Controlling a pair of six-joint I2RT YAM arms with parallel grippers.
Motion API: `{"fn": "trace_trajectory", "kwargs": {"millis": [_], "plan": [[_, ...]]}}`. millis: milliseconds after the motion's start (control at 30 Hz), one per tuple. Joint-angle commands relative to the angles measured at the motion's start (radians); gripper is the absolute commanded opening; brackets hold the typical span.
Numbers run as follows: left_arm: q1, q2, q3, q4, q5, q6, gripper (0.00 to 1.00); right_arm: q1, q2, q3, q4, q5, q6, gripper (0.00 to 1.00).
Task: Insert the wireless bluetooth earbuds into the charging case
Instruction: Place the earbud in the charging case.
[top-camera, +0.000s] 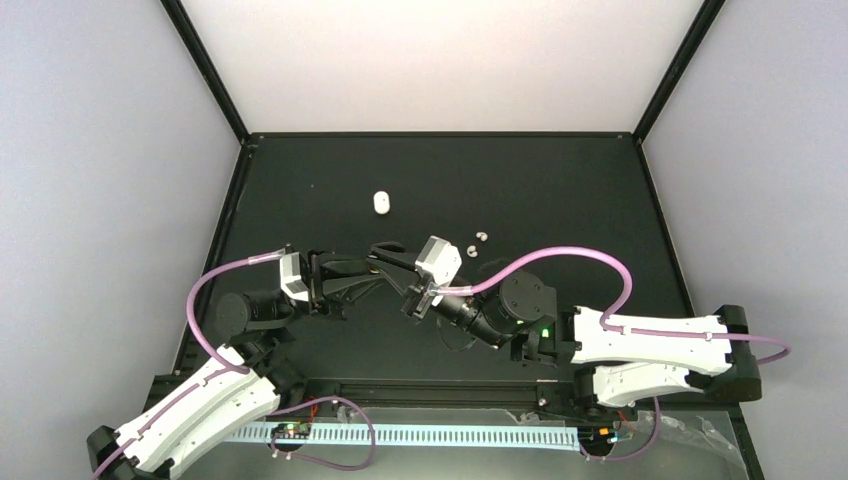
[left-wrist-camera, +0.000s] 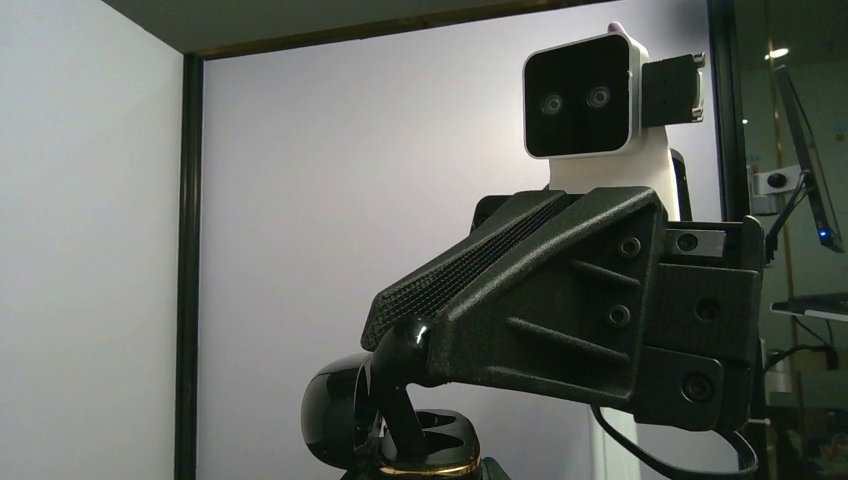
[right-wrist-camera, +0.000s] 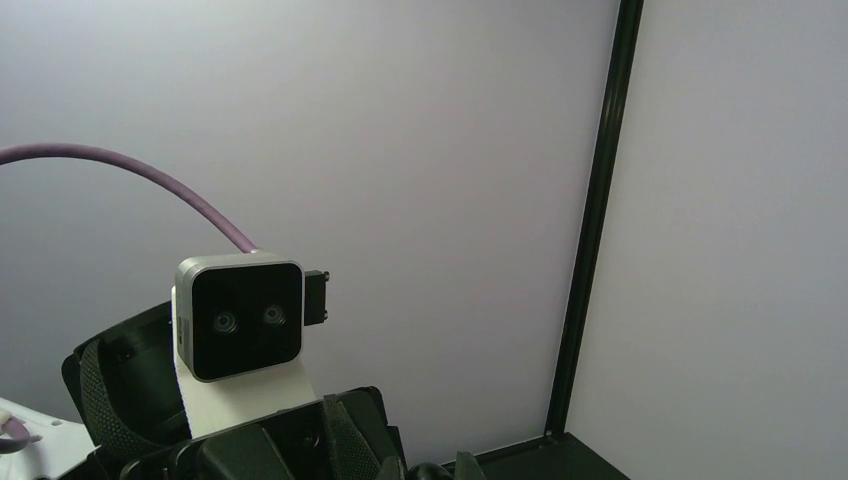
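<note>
Over the middle of the matte black table (top-camera: 560, 190), my left gripper (top-camera: 378, 270) and right gripper (top-camera: 386, 250) meet, the left's jaws apart around an open black case, the right's nearly closed on a black earbud; the white oval charging case (top-camera: 381, 203) lies beyond.

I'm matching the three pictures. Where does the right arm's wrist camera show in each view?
Top external: right arm's wrist camera, near centre.
Left wrist: upper right, lenses facing the viewer.
Right wrist: not in it.
Shared landmark: pale back wall, far left in the left wrist view, right side in the right wrist view.
</note>
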Motion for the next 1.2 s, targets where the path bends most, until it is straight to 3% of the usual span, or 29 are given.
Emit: {"fn": "trace_trajectory", "kwargs": {"millis": [0,500,1167], "plan": [[-0.005,-0.012,0.02,0.012,-0.027,0.019,0.02,0.006,-0.016,0.017,-0.057,0.014,0.035,0.03],[-0.005,-0.005,0.021,0.005,-0.038,0.016,0.02,0.006,-0.035,0.015,-0.097,0.039,0.04,0.11],[-0.007,0.02,0.026,0.0,-0.03,0.017,0.02,0.006,-0.033,0.023,-0.118,0.031,0.039,0.13]]}}
